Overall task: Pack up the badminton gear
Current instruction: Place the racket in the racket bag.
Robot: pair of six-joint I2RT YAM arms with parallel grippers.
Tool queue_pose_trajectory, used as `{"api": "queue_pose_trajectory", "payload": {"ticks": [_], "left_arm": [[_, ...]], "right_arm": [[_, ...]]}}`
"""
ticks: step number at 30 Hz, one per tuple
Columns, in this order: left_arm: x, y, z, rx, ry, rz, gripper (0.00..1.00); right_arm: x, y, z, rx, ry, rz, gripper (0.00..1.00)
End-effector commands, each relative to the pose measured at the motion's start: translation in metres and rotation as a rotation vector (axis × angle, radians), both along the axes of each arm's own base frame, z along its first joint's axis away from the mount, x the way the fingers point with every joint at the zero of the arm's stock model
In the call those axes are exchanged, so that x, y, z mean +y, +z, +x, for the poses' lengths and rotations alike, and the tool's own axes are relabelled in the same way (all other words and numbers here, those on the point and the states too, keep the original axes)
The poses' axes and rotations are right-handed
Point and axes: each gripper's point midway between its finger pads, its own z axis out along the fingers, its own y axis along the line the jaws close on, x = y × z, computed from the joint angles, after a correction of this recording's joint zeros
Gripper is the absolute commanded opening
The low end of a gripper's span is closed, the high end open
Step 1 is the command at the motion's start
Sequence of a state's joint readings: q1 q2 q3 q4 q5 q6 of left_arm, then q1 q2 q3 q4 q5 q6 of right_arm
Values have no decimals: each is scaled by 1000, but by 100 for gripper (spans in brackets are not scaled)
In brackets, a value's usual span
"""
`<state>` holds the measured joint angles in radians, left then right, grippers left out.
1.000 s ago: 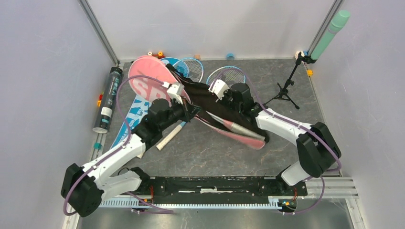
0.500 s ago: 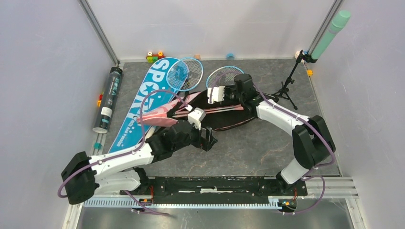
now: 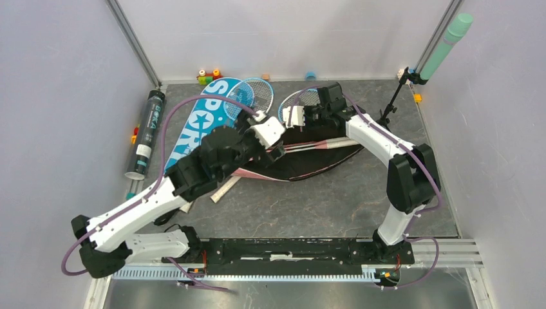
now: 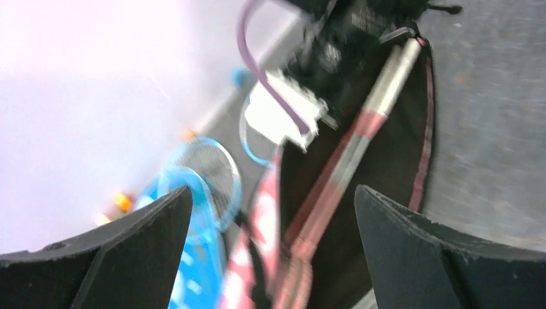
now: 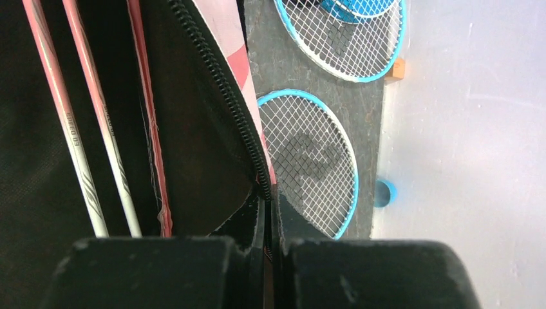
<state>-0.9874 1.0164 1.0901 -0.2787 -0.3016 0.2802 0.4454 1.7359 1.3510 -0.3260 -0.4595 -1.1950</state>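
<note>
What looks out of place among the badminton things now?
The pink bag lies open, black lining up, its zipper edge pinched by the right hand. Two blue rackets lie loose, outside any bag.

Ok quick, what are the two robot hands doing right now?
Left gripper: open, holding nothing.
Right gripper: shut on the zipper edge of the pink racket bag.

I had clear passage only over the bare near table (image 3: pixel 309 206), between the pink bag (image 3: pixel 309 161) and the arm bases (image 3: pixel 290 250). Behind that it was crowded: blue bag (image 3: pixel 193 125) and rackets (image 3: pixel 257 95) at back left, tube (image 3: pixel 147 132) along the left wall (image 3: pixel 58 129), tripod (image 3: pixel 388 109) at back right. The right gripper (image 5: pixel 267 206), pinched on the pink bag's rim, sat close ahead of my wide-spread left gripper (image 4: pixel 272 193).
</note>
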Motion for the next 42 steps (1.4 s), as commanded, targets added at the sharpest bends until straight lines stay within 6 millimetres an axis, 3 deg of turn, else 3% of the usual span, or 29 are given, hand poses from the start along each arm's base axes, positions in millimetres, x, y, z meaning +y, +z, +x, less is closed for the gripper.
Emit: {"api": "queue_pose_trajectory", "payload": {"ticks": [1, 3, 5, 9, 13, 16, 19, 22, 29, 32, 36, 37, 39, 40, 42], "left_arm": [[-8, 61, 35, -348, -178, 417, 100], [6, 76, 45, -289, -274, 489, 100], [29, 73, 47, -218, -375, 586, 100], [82, 19, 39, -131, -494, 892, 100], [135, -24, 27, 58, -515, 922, 100], [164, -45, 19, 212, -502, 900, 100], [185, -73, 10, 332, -508, 884, 100], [200, -103, 25, 328, -433, 900, 99], [200, -125, 57, 303, -392, 824, 93], [200, -127, 64, 321, -393, 783, 79], [195, -125, 59, 305, -410, 755, 36], [194, -125, 56, 300, -415, 753, 26], [193, -126, 49, 293, -423, 748, 8], [192, -128, 47, 290, -424, 744, 2], [192, -129, 44, 277, -411, 734, 2]], "right_arm": [[9, -9, -5, 166, 0, 38, 0], [11, -7, 1, 194, -20, 68, 0], [13, -8, 4, 226, -20, 76, 0], [16, -16, 14, 273, -47, 82, 0], [13, -27, 22, 303, -95, 78, 0], [12, -33, 28, 318, -134, 73, 0], [12, -38, 23, 335, -120, 69, 0], [12, -41, 16, 337, -98, 68, 0], [16, -30, 9, 303, -62, 44, 0], [13, -25, 7, 282, -79, 33, 0], [8, -14, 23, 263, -214, 82, 1], [9, -3, 32, 278, -339, 158, 9], [10, 22, 44, 281, -544, 290, 44], [19, 30, 39, 309, -580, 352, 53], [39, 46, 21, 334, -593, 461, 64]]}}
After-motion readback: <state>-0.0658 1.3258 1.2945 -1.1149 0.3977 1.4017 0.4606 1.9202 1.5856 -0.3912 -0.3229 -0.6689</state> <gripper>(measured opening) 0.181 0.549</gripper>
